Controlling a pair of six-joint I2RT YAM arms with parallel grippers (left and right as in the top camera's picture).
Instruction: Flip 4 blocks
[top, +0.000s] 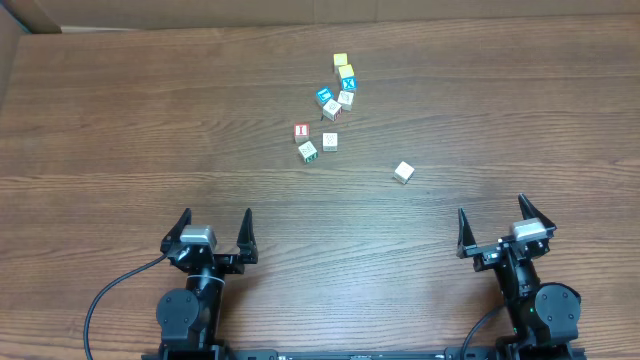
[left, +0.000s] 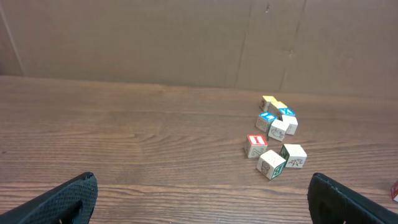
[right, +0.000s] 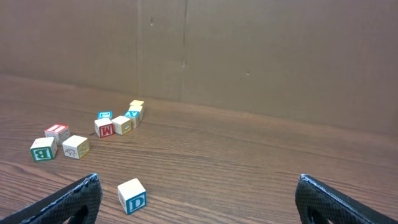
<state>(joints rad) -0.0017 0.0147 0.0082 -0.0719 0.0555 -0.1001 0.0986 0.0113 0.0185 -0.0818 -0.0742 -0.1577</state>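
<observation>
Overhead downward, wrist views low, sharing blocks (top: 330, 140)

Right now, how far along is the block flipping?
Done: nothing shows as flipped. In hand: nothing; the left gripper and right gripper are open, empty and well short of the blocks. Left: seemingly all four flips.

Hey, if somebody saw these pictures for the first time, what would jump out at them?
A huddle of small lettered blocks sits on the far middle of the wooden table, with bright yellow, blue and red faces. A lone block lies apart, nearer and to the right of the huddle. At the near edge the left hand and right hand both stand open, holding nothing.
</observation>
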